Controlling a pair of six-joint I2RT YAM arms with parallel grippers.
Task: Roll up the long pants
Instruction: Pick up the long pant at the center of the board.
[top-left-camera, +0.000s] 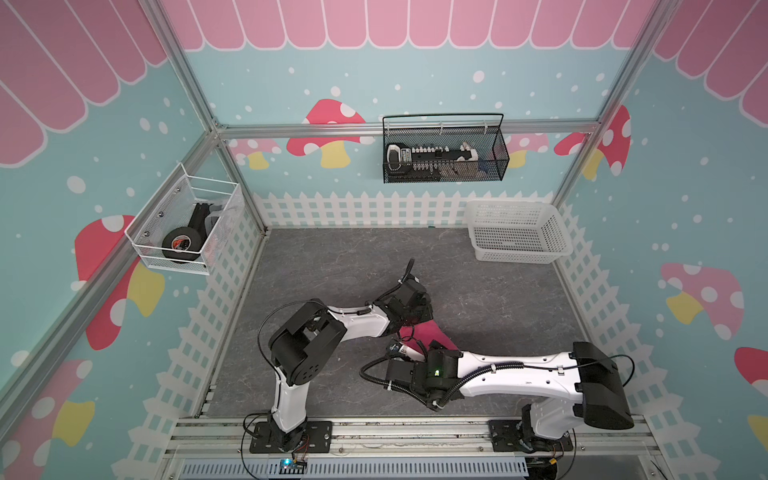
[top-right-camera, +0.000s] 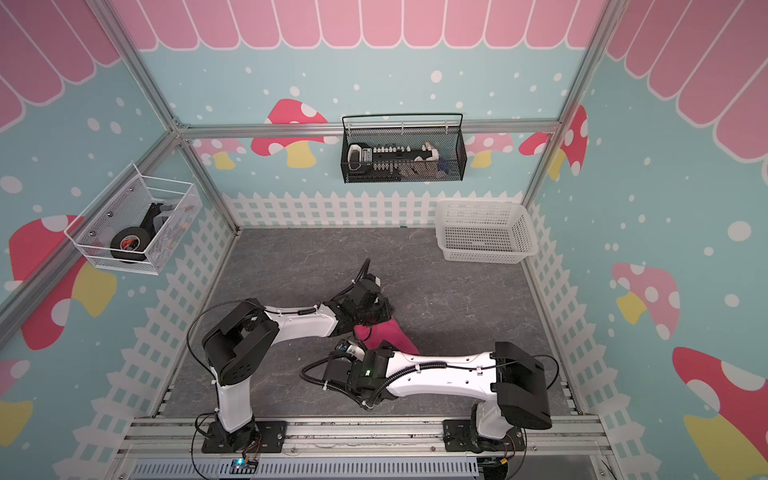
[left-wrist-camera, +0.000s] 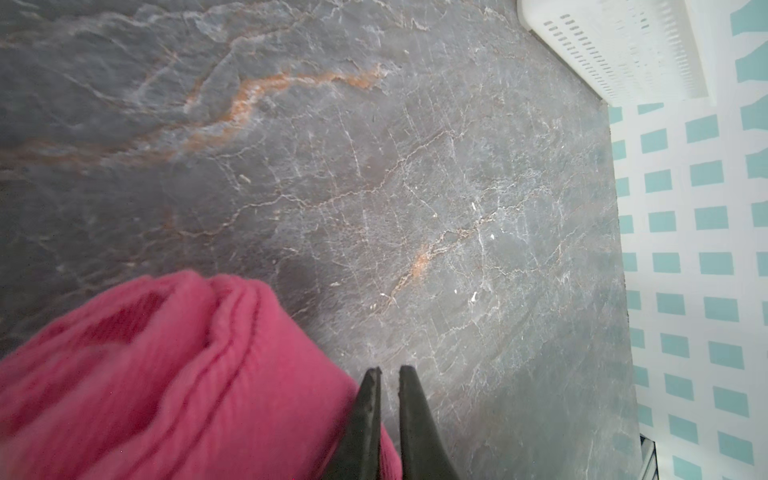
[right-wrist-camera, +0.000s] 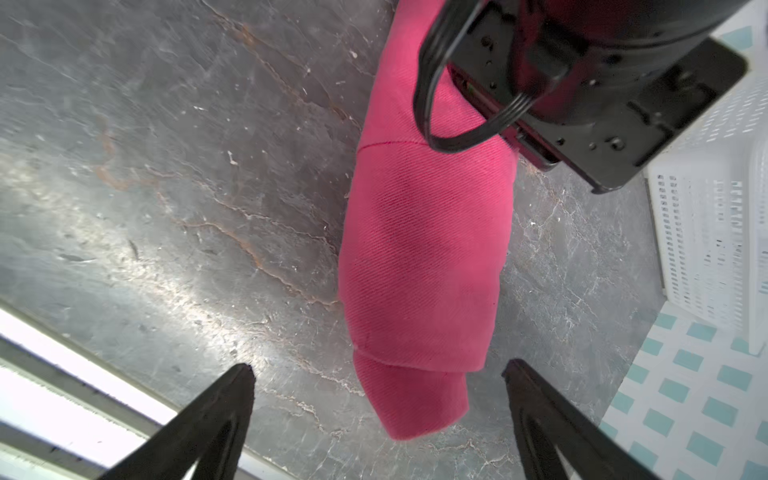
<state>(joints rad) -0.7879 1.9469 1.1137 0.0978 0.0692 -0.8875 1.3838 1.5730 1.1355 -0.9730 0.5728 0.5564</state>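
tapered right claw (right-wrist-camera: 378, 365), twill long pants (right-wrist-camera: 424, 249)

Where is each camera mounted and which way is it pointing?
Top views: high overhead, looking down at the table; left arm and right arm show over the long pants.
Left wrist: on the left arm, facing table and white basket; shut left gripper shows.
Right wrist: on the right arm, facing the rolled pants; open right gripper shows.
Shared: both wrist views show pants and basket.
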